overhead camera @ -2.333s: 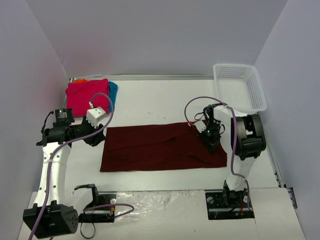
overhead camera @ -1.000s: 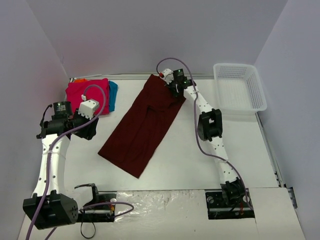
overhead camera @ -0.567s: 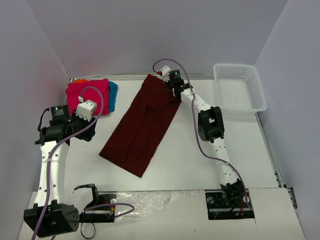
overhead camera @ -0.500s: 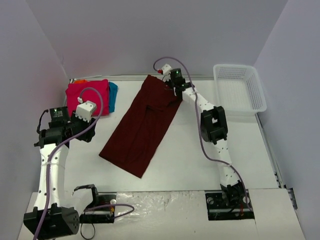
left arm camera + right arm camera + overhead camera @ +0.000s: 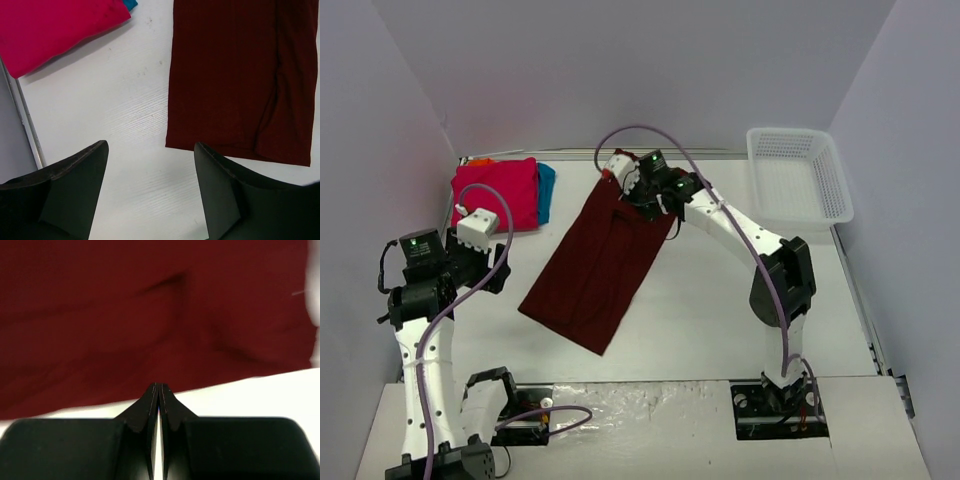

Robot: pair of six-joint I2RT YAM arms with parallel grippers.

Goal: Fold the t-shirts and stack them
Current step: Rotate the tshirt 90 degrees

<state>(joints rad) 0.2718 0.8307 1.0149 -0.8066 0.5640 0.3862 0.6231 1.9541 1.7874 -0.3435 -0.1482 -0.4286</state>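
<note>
— What's lying on the white table point(image 5: 720, 290)?
— A maroon t-shirt point(image 5: 600, 265), folded into a long strip, flat and slantwise across the middle. In the far left corner there's a pile, with a pink t-shirt point(image 5: 498, 190) on top and a teal t-shirt point(image 5: 547, 185) and a sliver of orange cloth point(image 5: 478, 160) peeking from under it.
— And on the right?
— A white mesh basket point(image 5: 798, 180) in the far corner, well apart from the shirts.

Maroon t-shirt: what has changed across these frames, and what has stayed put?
The right gripper, shut, swung the right end of the maroon t-shirt to the far side, so it now lies diagonally, then moved towards the near-left. The left gripper, open, drew back towards the near-left. The pink t-shirt stack and the basket stayed put.
</note>
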